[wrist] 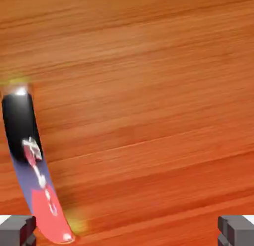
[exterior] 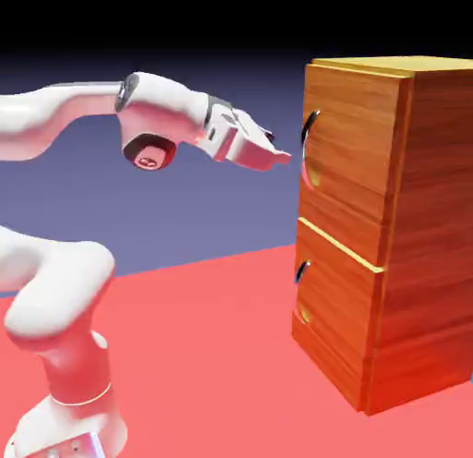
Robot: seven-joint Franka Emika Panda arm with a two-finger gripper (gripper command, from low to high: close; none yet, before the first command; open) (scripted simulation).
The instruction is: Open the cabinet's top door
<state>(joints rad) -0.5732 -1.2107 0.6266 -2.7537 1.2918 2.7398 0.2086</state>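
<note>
Claw (exterior: 285, 158): open, fingers set wide apart, nothing gripped. In the hand view, the two grey fingertips (wrist: 17, 231) stand at 7 o'clock and 5 o'clock, with wood grain showing between them.

Position: in the exterior view, the claw is at the height of the top door (exterior: 356, 147), pointing toward 3 o'clock and tilted slightly down toward 4 o'clock. The dark curved top handle (exterior: 310, 128) is near the fingertips, at their 3 o'clock. A narrow gap shows between fingertips and handle.

Cabinet (exterior: 434, 198): upright, at 3 o'clock in the exterior view. The top door forms its upper front panel and is shut. Below it, at 6 o'clock, is the shorter lower door (exterior: 342, 308), also shut, with its own curved lower handle (exterior: 302, 271). A yellowish edge separates the two panels.

Hand view: the door's wood fills the background. The top handle lies at 8 o'clock, its upper end toward 9 o'clock and its lower end toward 7 o'clock, close beside the fingertip there in the picture. Its glossy surface carries black, blue-violet and red areas plus a small white reflection.

Arm (exterior: 166, 105): white, reaching in from 9 o'clock; base (exterior: 69, 428) at 7 o'clock on the red surface (exterior: 212, 355).
</note>
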